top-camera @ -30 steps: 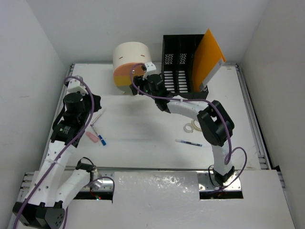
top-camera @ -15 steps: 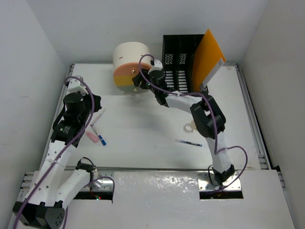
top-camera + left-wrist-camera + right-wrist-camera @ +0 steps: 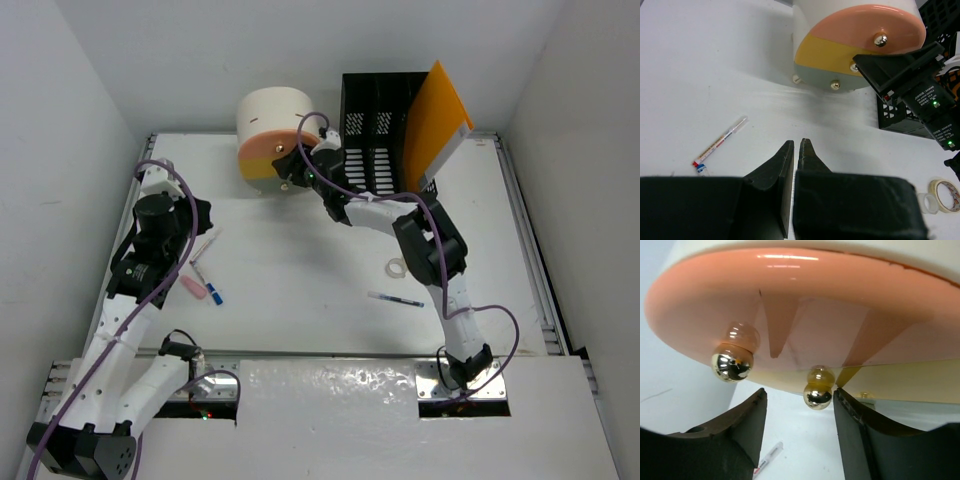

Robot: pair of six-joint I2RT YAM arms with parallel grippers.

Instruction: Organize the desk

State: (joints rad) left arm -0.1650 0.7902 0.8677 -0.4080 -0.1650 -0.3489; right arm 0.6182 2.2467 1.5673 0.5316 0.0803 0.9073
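Observation:
The desk (image 3: 300,250) is a white tabletop with a foil strip (image 3: 330,390) at its near edge. A cream round drawer box (image 3: 270,125) with a pink and a yellow drawer stands at the back. My right gripper (image 3: 290,166) is at its front. In the right wrist view this gripper (image 3: 800,392) is open, and a gold knob (image 3: 817,396) at the seam of the pink and yellow drawers lies between its fingers, closer to the right one. My left gripper (image 3: 796,146) is shut and empty over the left of the desk (image 3: 715,60).
A black file rack (image 3: 375,130) with an orange folder (image 3: 435,115) stands at the back right. Pens (image 3: 203,246) and a pink item (image 3: 192,286) lie at the left. A pen (image 3: 395,299) and tape rolls (image 3: 398,267) lie mid-right. Metal rails run along the sides.
My right arm has moved a little back, keeping its gripper at the drawer box's front. The left arm has not moved.

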